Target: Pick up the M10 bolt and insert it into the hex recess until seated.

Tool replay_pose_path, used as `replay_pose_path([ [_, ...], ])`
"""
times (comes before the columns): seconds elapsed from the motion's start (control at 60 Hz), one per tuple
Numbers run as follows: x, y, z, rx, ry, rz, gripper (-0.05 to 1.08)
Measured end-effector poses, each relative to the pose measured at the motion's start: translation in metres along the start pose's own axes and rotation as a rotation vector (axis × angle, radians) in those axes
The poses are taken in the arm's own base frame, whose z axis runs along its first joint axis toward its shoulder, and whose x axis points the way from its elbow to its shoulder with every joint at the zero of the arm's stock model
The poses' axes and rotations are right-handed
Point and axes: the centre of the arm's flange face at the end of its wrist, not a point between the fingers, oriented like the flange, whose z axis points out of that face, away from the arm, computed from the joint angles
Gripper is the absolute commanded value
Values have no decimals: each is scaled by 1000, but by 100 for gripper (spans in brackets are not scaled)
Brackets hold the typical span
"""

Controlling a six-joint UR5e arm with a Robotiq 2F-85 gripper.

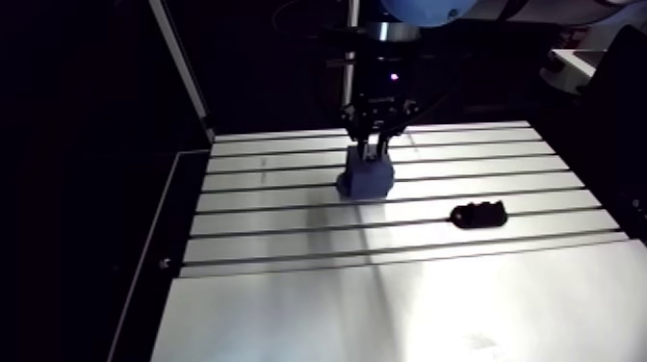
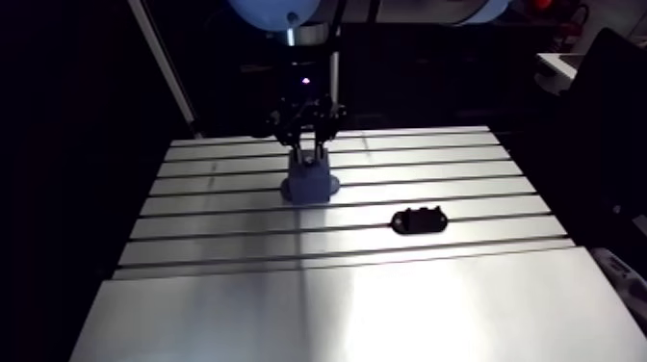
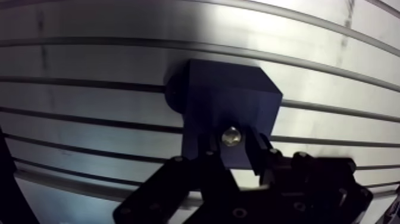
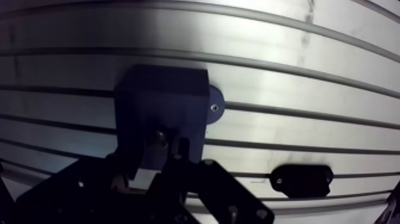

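The two-finger black gripper (image 3: pixel 233 143) stands directly over the dark blue plastic block (image 3: pixel 226 101) on the slotted aluminium table (image 3: pixel 89 65). Its fingers are narrow and stand open around the shiny metal M10 bolt (image 3: pixel 231 136), at the block's top face. How deep the bolt sits in the hex recess, I cannot tell. A small flat black part (image 4: pixel 302 179) lies beside the gripper, well apart from the block.

We see gripper (image 3: pixel 232 144) fingers open around M10 bolt (image 3: pixel 231 137) — its shiny end over dark blue block (image 3: pixel 229 95) on slotted table (image 3: pixel 89 65).
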Motion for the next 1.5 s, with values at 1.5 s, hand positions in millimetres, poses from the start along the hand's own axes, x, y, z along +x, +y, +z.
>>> replay_pose_path([
  [1.5, 2, 0, 1, -2, -2, -10, 67],
])
